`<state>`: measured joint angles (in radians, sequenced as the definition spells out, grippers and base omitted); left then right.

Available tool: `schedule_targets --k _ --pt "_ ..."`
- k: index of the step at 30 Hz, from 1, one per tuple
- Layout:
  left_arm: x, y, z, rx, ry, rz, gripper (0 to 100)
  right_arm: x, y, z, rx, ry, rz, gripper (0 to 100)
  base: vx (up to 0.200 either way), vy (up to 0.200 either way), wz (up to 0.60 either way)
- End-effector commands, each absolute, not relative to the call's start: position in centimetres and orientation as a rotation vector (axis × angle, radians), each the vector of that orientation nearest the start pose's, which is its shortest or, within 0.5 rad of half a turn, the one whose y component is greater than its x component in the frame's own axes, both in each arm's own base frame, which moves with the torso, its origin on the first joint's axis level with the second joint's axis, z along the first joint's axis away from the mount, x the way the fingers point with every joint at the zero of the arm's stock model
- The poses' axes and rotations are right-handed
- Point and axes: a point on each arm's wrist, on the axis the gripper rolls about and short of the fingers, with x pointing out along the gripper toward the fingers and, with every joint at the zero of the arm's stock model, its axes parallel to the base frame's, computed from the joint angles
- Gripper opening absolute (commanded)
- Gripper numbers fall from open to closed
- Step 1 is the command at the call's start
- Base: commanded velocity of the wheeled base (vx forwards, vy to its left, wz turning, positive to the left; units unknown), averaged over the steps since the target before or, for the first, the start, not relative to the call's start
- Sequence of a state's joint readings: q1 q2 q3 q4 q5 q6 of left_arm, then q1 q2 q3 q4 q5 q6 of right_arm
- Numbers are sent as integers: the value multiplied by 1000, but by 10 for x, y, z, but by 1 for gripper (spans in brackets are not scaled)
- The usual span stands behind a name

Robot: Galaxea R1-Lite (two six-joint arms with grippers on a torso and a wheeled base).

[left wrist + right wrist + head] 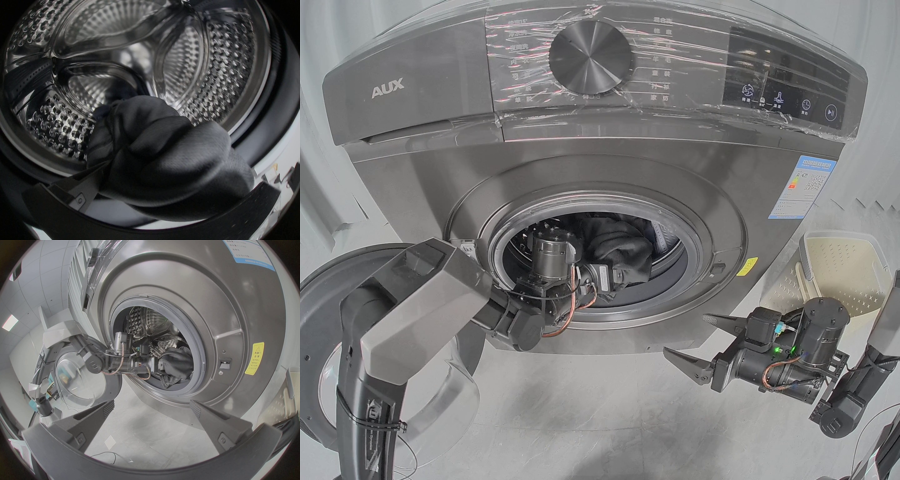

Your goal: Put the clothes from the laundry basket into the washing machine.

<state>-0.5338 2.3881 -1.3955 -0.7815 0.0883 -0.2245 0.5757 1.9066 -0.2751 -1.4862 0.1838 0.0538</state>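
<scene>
L gripper (610, 273) open by dark bunched cloth (162, 156) at dimpled steel drum (218, 62) mouth; R gripper (692, 340) spread, near perforated cream basket (850, 269).

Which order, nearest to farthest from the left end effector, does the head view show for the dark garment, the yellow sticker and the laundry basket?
1. dark garment: at the left end effector, in the washing machine opening.
2. yellow sticker: on the front panel, right of the opening.
3. laundry basket: farther right, beside the machine.
</scene>
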Motion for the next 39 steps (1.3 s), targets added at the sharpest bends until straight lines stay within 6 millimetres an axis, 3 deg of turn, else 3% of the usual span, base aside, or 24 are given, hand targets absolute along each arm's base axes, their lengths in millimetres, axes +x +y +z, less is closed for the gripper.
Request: schedule_targets --k 1,8,13,27,28,36,39 --pt "373 -242 99 -99 286 -518 100 220 147 90 23 162 754 100 0 0 0" --pt "358 -248 110 -90 278 -604 100 220 147 92 24 156 754 100 0 0 0" --pt "372 -255 118 -117 210 -614 100 220 148 92 25 153 754 100 0 0 0" --pt "430 -262 48 -97 243 -513 100 221 149 90 23 159 757 100 0 0 0" --pt "432 -261 46 -95 244 -510 0 221 149 90 23 159 757 100 0 0 0" --pt "437 -257 49 -104 230 -497 0 222 150 91 24 156 760 100 0 0 0" --pt "456 -253 62 -137 147 -426 0 221 151 90 23 159 763 100 0 0 0"
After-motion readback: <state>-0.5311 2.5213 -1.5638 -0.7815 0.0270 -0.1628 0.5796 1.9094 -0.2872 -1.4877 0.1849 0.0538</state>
